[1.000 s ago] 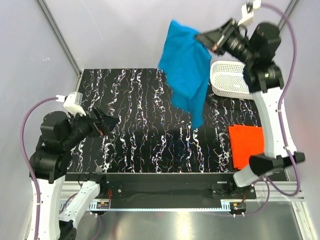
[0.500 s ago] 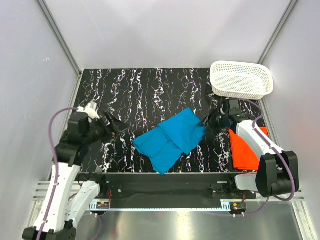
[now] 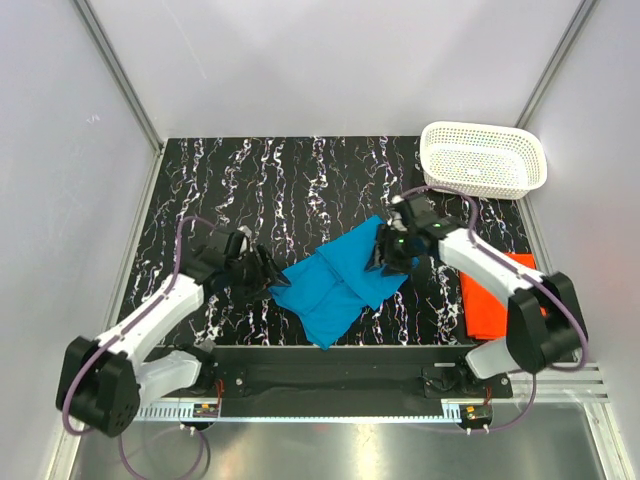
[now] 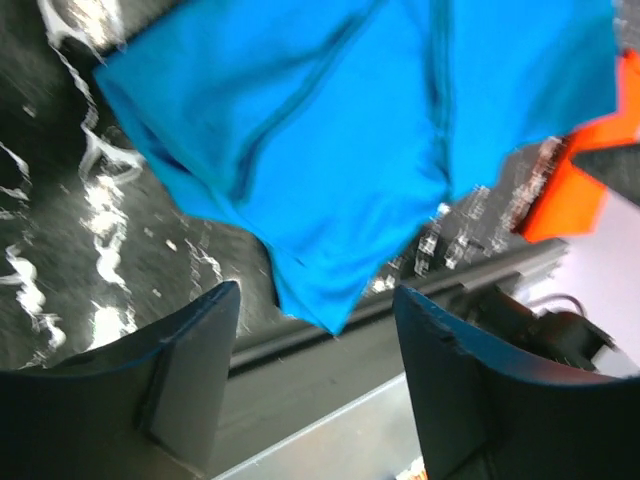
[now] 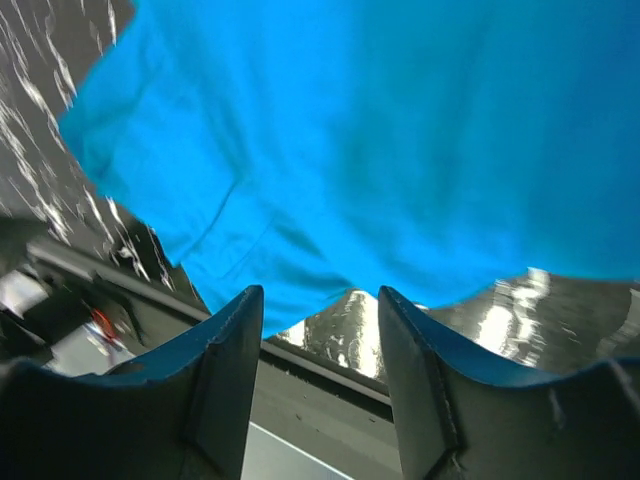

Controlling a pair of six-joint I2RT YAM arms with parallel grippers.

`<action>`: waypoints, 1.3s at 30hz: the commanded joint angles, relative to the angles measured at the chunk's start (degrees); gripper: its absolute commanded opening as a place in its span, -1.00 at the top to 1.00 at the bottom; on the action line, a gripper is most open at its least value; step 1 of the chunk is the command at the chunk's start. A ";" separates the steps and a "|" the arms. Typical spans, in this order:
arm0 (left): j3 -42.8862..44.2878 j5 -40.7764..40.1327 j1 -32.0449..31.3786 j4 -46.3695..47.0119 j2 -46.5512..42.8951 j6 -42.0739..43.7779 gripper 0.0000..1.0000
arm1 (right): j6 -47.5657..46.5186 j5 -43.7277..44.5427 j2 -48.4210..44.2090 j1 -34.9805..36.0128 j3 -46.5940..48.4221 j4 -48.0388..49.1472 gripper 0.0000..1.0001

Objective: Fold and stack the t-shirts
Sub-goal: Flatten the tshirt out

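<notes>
Altogether two t-shirts lie on the desk [image 3: 250, 180]: the blue t-shirt [image 3: 338, 282], rumpled, at the front middle, and the orange-red t-shirt [image 3: 485, 308], folded flat, at the right edge. The left jaws and right jaws, one each side of the blue one, stand apart, holding nothing.

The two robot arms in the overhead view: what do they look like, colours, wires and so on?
The left arm and right arm each have smooth white shells between chunky black cylindrical joints, with a thin purple cable looping alongside. The left gripper and right gripper are black, each with two broad, dark, curved fingers. No readable markings show.
</notes>
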 commanded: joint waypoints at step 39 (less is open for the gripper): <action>-3.83 3.02 -0.33 18.92 16.81 2.41 0.26 | -12.99 16.15 45.54 18.74 50.89 -10.36 0.03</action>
